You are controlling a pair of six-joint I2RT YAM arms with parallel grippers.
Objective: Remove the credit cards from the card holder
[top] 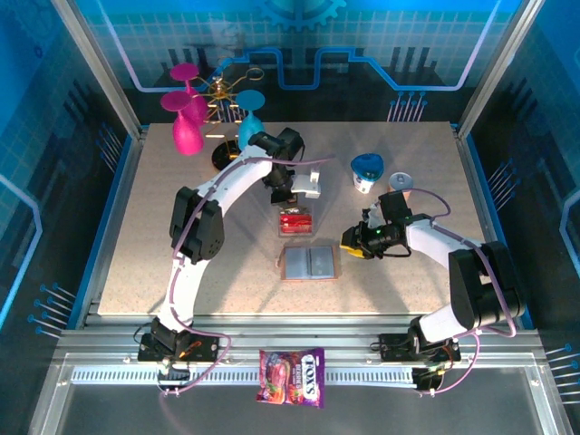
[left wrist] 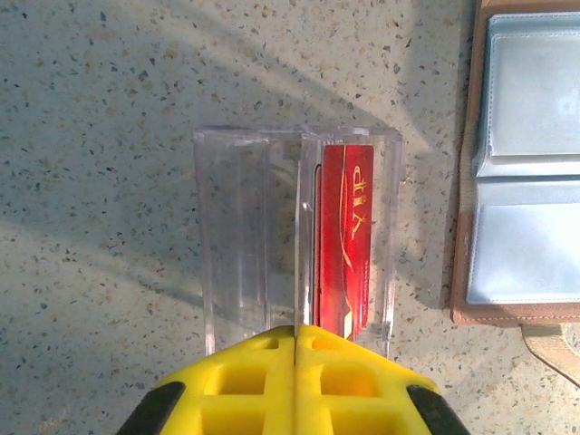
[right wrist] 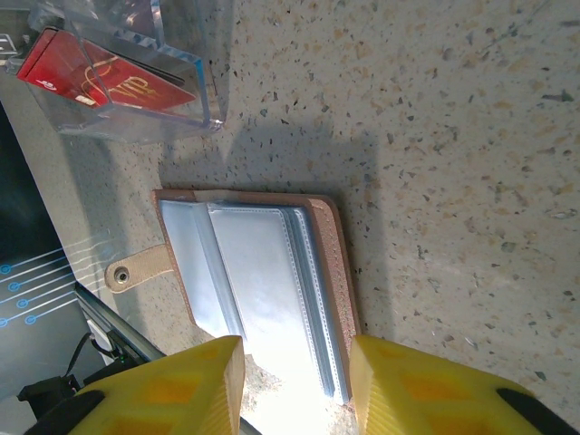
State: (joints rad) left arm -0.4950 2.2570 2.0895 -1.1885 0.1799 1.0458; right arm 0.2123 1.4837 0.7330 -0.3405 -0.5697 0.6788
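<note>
Nearest the lens, a candy packet (top: pixel 292 377) is seen on the front rail. Mid-desk, the card holder (top: pixel 310 263) lies opened flat, long axis left-right, with the credit cards (top: pixel 295 220) just behind it.

At the left wrist, the left gripper (left wrist: pixel 296 349) is pressed closed. The credit cards stand on edge in a clear box (left wrist: pixel 240 236), running left-right.

At the right wrist, the right gripper (right wrist: pixel 296 362) is held part open above the card holder.

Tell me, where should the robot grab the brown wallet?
Probably the narrow strap tab on the card holder, pinched across its width from above. The holder lies open and flat on the table, so its body offers little grip.
</note>
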